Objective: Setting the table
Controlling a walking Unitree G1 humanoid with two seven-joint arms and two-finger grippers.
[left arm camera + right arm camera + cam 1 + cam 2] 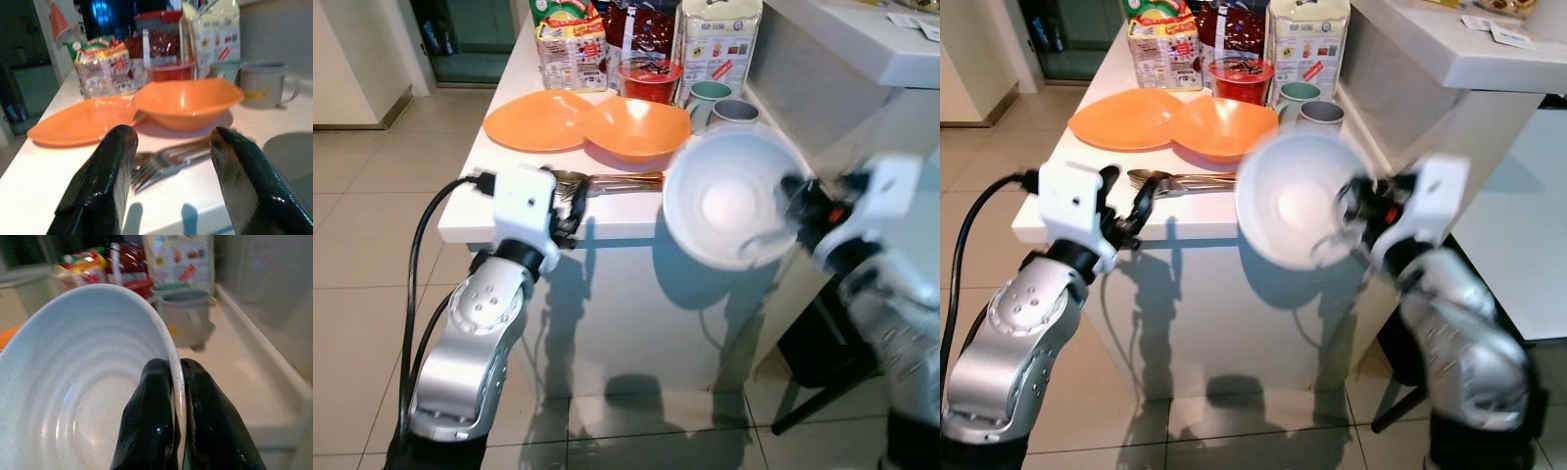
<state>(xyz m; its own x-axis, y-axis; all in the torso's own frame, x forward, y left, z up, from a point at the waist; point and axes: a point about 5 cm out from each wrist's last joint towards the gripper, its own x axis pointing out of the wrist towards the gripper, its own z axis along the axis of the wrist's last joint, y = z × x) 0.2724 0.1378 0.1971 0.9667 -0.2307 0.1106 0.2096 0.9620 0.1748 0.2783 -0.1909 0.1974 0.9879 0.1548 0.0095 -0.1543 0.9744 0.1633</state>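
Note:
My right gripper (790, 211) is shut on the rim of a white ribbed bowl (729, 201), held tilted in the air over the near right corner of the white table (470, 211). The wrist view shows the fingers (161, 411) pinching that rim (177, 382). My left gripper (570, 206) stands open at the table's near edge, just short of a fork and spoon (617, 181) lying there; its fingers (110, 181) frame the fork (161, 166). An orange plate (533, 122) and an orange bowl (636, 127) sit behind the cutlery.
Two mugs (720, 103), a red container (649, 78) and food packets (570, 44) crowd the table's far end. A grey counter (862, 49) rises on the right. Tiled floor (372, 245) lies to the left of the table.

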